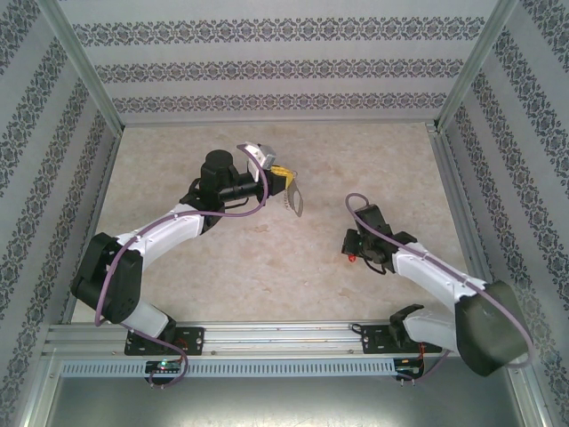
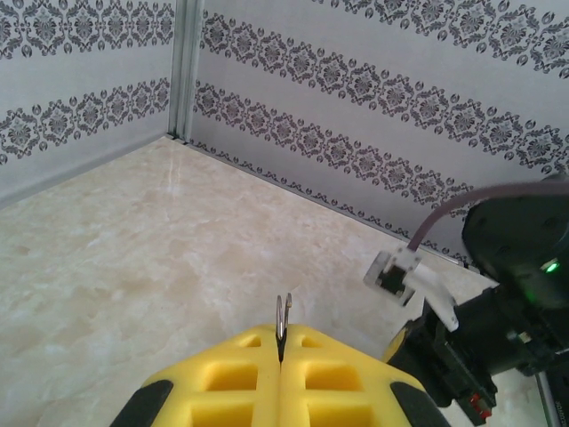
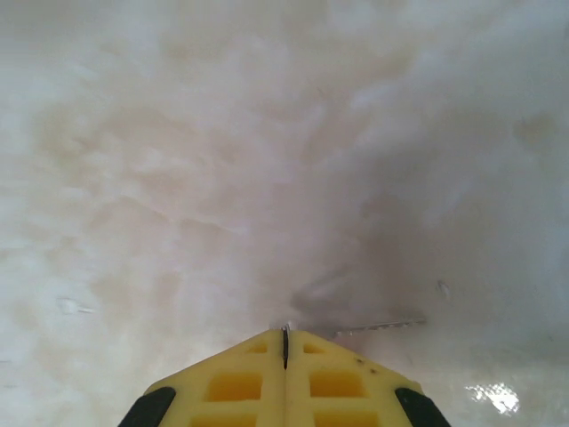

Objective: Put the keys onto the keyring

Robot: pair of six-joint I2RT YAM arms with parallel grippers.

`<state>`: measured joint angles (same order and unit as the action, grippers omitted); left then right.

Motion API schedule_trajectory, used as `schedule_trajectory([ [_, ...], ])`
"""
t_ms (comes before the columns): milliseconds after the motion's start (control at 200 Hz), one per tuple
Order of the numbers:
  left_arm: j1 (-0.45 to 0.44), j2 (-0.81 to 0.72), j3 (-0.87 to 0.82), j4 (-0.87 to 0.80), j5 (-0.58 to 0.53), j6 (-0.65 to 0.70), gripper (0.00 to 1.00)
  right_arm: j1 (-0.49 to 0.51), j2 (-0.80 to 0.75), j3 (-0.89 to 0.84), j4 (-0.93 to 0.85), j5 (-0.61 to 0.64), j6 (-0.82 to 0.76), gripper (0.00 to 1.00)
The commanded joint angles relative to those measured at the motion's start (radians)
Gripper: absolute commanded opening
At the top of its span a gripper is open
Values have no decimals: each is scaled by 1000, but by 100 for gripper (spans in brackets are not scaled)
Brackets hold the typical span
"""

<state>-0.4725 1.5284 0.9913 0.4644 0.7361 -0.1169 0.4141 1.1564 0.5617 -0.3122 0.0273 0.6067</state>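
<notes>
Left claw (image 2: 281,349) is pressed together on the thin silver-grey metal oval keyring (image 1: 294,201), held up off the pale marbled counter (image 1: 222,267) so the loop hangs free for threading. Right claw (image 3: 285,338), low over the counter, pinches a thin sliver, likely the tiny red-headed silver key (image 1: 353,258). No brand or writing is readable anywhere.

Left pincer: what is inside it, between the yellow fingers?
The end of a thin silver-grey metal loop sticks out between the shut fingers of the left pincer. The rest of the loop is covered by them.
</notes>
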Motion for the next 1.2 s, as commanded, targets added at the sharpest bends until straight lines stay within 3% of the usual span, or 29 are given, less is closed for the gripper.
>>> schedule_trajectory([
  [0,-11,-8,14,53,50,-7,0,-29,-74,69,107,-57,-101,0],
  [275,-11,-8,32,37,105,5,0,-177,-40,111,441,-386,-155,0],
  [620,-20,-7,71,-20,193,45,0,-216,18,150,747,-713,-169,0],
  [889,-49,-6,116,-108,202,91,0,-212,18,133,874,-741,-120,0],
  [1194,-69,16,139,-116,193,90,0,-152,-57,119,834,-672,-169,0],
])
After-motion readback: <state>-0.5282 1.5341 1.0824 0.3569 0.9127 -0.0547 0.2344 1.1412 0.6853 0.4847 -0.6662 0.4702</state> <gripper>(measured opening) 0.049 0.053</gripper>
